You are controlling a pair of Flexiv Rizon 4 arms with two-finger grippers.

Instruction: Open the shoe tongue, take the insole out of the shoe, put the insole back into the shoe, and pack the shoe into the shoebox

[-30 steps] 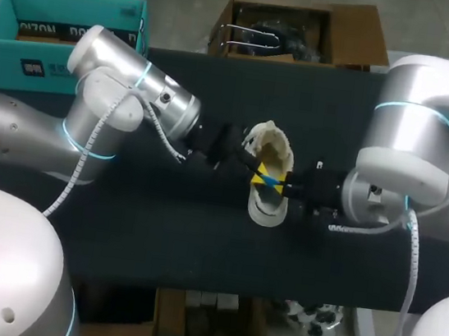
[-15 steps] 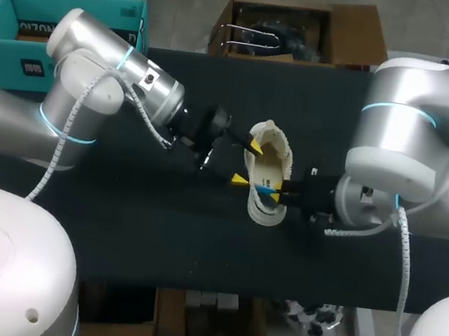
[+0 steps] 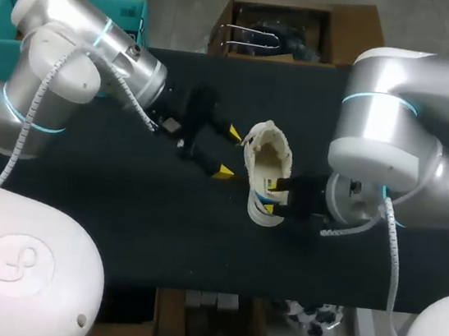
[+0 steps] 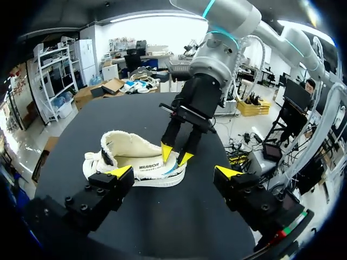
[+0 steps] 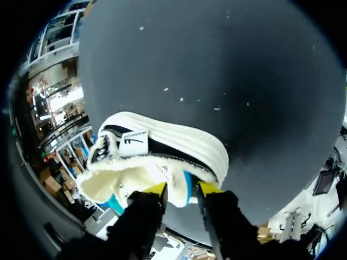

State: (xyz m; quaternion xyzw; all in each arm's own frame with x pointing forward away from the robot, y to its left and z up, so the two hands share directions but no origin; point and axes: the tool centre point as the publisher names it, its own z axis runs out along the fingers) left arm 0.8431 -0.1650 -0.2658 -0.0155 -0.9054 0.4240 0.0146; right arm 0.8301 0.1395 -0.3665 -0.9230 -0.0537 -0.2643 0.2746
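Observation:
A white shoe with a fleecy lining lies in the middle of the black table. A strip of blue shows at its near end. My left gripper hangs open just left of the shoe, apart from it and holding nothing. In the left wrist view the shoe lies ahead of the left gripper. My right gripper comes in from the right at the shoe's near end. In the right wrist view the right gripper stands a little open, with the shoe rim and the blue strip between its tips.
A teal open box stands at the table's far left corner. A brown cardboard box sits behind the far edge. Bare black tabletop lies in front of the shoe and to both sides.
My left gripper has opened wide, let go of the shoe and drawn back to the left. My right gripper's fingers have parted slightly at the shoe's near end.

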